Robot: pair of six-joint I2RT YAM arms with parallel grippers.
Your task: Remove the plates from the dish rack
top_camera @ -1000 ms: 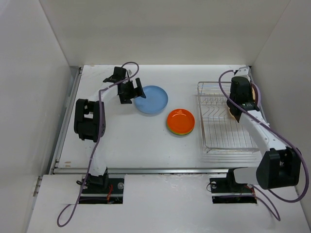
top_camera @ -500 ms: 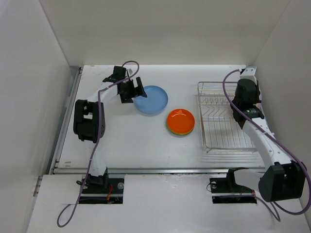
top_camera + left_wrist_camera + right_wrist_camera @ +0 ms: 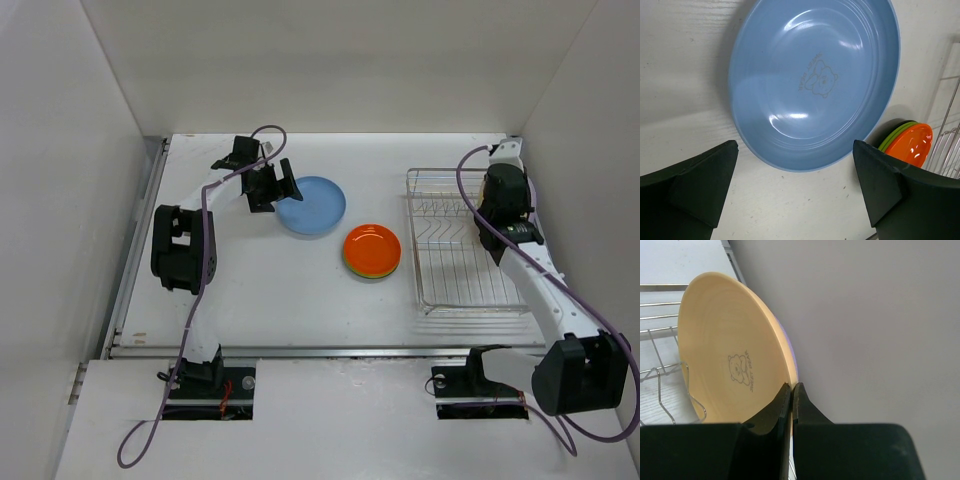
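The silver wire dish rack [image 3: 445,290] stands at the right of the table. My right gripper [image 3: 497,228] hovers over its far right side. In the right wrist view my right gripper [image 3: 791,386] is shut on the rim of an upright tan plate [image 3: 730,355], above the dish rack's wires [image 3: 660,330]. A lavender edge [image 3: 792,357] shows just behind that rim. The light blue plate [image 3: 312,205] lies flat on the table. My left gripper [image 3: 272,188] stands open at its left edge, its fingers straddling the near rim of the light blue plate [image 3: 815,85]. An orange plate [image 3: 372,248] tops a small stack with a lime green plate [image 3: 892,137] under it.
White walls enclose the table on the left, back and right; the right wall rises close behind the tan plate [image 3: 865,330]. The orange stack [image 3: 910,142] sits between the blue plate and the rack.
My right arm has risen a little over the rack, still shut on the tan plate. The left arm has not moved.
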